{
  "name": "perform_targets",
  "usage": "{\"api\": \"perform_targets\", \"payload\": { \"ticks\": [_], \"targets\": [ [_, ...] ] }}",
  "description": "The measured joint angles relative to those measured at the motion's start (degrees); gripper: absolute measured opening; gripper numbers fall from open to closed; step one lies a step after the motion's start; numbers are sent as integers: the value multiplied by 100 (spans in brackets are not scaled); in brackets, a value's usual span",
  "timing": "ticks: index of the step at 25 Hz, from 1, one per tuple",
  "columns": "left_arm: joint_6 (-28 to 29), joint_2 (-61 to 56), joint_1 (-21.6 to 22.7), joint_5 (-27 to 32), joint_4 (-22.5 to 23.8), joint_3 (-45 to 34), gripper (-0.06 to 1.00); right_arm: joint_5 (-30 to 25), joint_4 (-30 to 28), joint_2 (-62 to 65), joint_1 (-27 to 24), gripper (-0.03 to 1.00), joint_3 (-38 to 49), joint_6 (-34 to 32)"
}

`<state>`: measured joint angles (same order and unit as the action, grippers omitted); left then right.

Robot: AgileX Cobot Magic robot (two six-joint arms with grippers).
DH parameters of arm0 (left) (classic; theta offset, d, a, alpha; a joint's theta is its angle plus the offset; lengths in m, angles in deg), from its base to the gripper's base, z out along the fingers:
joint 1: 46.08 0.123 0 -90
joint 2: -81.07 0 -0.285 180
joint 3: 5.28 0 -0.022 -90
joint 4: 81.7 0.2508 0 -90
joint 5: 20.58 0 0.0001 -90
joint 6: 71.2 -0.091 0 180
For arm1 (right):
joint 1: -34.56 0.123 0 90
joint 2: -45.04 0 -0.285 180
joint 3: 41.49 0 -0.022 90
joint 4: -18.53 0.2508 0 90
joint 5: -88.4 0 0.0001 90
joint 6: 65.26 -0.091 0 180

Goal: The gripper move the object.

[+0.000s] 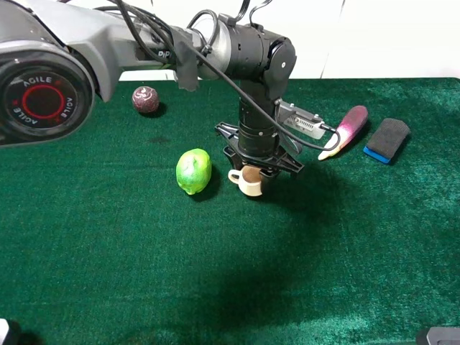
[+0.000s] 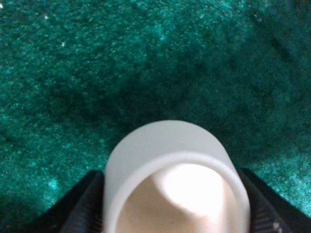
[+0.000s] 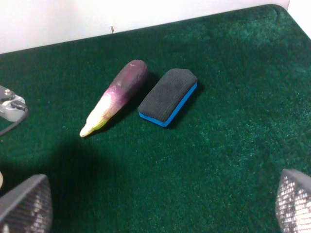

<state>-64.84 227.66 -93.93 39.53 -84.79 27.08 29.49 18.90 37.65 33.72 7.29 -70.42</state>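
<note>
The cream cup (image 1: pixel 251 182) with a small side handle stands upright on the green cloth, just right of the green fruit (image 1: pixel 193 171). My left gripper (image 1: pixel 253 169) points straight down over it. In the left wrist view the cup (image 2: pixel 170 145) fills the space between the two black fingers (image 2: pixel 90 204), which lie against its sides, and its pale orange inside shows. My right gripper (image 3: pixel 159 208) is open and empty, far from the cup, with its fingertips wide apart above the cloth.
A dark maroon ball (image 1: pixel 145 99) lies at the back left. A purple-and-white vegetable (image 1: pixel 346 131) and a black-and-blue sponge (image 1: pixel 387 139) lie at the back right; both also show in the right wrist view, the vegetable (image 3: pixel 116 97) and the sponge (image 3: pixel 168 96).
</note>
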Motion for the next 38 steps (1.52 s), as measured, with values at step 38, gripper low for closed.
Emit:
{"api": "perform_targets", "payload": {
  "ticks": [38],
  "targets": [
    [-210,-287,0,659,95,1341,90,0,6,0,0,69,0,0]
  ]
}}
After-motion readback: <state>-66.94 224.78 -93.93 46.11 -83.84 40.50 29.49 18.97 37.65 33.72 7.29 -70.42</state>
